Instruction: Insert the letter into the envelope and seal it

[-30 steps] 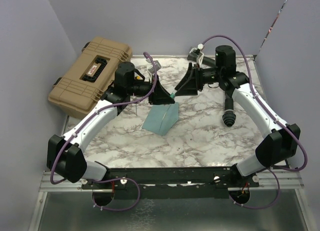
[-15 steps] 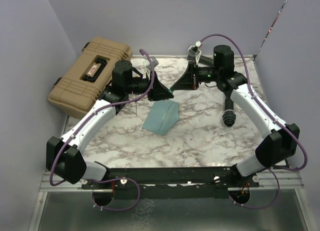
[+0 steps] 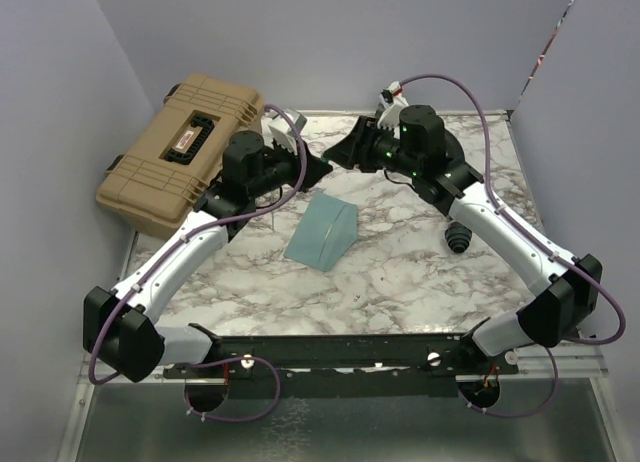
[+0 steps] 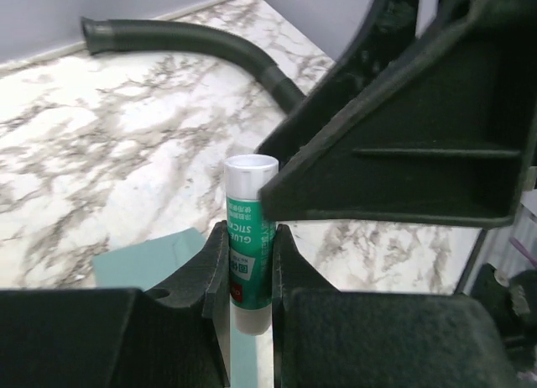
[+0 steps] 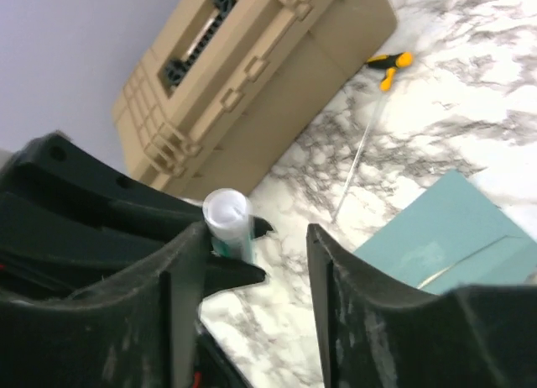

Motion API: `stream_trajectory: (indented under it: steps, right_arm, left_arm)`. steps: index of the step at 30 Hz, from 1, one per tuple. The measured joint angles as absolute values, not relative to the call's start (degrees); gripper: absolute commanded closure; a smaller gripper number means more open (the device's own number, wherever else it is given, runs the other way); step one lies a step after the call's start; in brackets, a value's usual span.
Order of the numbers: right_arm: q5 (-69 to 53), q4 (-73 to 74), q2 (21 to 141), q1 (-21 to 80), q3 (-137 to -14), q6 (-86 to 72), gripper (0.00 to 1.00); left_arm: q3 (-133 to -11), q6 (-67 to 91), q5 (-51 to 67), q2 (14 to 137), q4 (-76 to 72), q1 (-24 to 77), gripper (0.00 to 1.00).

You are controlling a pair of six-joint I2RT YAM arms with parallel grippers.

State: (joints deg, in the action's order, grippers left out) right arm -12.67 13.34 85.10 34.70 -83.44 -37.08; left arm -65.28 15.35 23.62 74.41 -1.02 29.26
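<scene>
Envelope (image 3: 318,237) lies on the marble table (image 3: 400,272), nearer the arm bases than both grippers and touched by neither. Beyond it, left gripper (image 4: 250,247) has its fingers clamped narrow on a green glue stick (image 4: 250,207), white cap pointing away from the wrist. Right gripper (image 5: 256,233) faces it just beside, jaws parted with the cap in the gap (near one finger, not pinched). Tan hard case (image 3: 185,147) sits far left.
</scene>
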Motion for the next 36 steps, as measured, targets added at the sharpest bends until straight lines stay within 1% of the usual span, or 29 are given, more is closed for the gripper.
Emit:
stream_trajectory:
  steps: [1,2,7,14,16,19,20,22,24,27,30,31,35,36]
  right_arm:
    - [-12.56,12.58,84.55,34.59,-82.41,-36.53,0.3]
    - [-12.86,11.92,83.9,34.17,-81.36,-35.77,0.27]
    - [-19.29,10.39,81.82,31.97,-80.82,-28.91,0.26]
    - [-34.26,11.99,81.54,30.87,-84.6,-17.26,0.25]
    - [-39.44,13.76,81.6,30.63,-85.95,-14.9,0.32]
    - [-46.78,15.73,81.89,30.61,-88.16,-12.27,0.53]
    - [-50.0,16.6,82.15,30.61,-88.99,-11.6,0.56]
    - [-55.16,18.04,82.81,30.61,-90.19,-10.07,0.55]
    - [-61.06,20.43,83.48,30.61,-90.8,-7.64,0.51]
    - [-63.99,22.28,83.59,30.41,-90.83,-5.34,0.45]
    - [-66.15,25.28,83.59,30.2,-90.89,-2.2,0.45]
    - [-66.59,26.39,83.64,30.2,-90.91,-1.3,0.47]
    - [-67.59,29.74,83.72,30.2,-90.94,2.2,0.65]
    - [-67.64,30.13,83.74,30.17,-90.94,2.66,0.68]
  left_arm:
    - [-65.01,14.92,22.61,73.95,-0.75,29.1,1.0]
    - [-64.86,14.57,22.24,73.45,-0.54,28.58,1.0]
    - [-64.69,14.22,25.47,70.3,-0.03,26.63,1.0]
    - [-65.14,15.09,38.89,68.82,1.61,26.7,1.0]
    - [-65.58,15.62,43.83,69.1,2.09,26.7,1.0]
    - [-66.67,16.4,50.98,70.0,2.5,26.7,1.0]
    - [-66.87,16.53,52.51,70.22,2.5,26.7,1.0]
    - [-67.18,16.71,55.37,70.61,2.68,26.7,1.0]
    - [-67.2,16.73,57.45,70.74,2.74,26.7,1.0]
    - [-67.2,16.78,60.23,70.98,3.27,26.72,1.0]
    - [-67.46,16.88,61.98,71.29,3.27,26.74,1.0]
    - [-67.64,16.93,62.41,71.37,3.27,26.74,1.0]
    - [-68.1,16.93,63.46,71.37,3.16,26.74,1.0]
    - [-68.1,16.95,63.66,71.37,3.16,26.74,1.0]
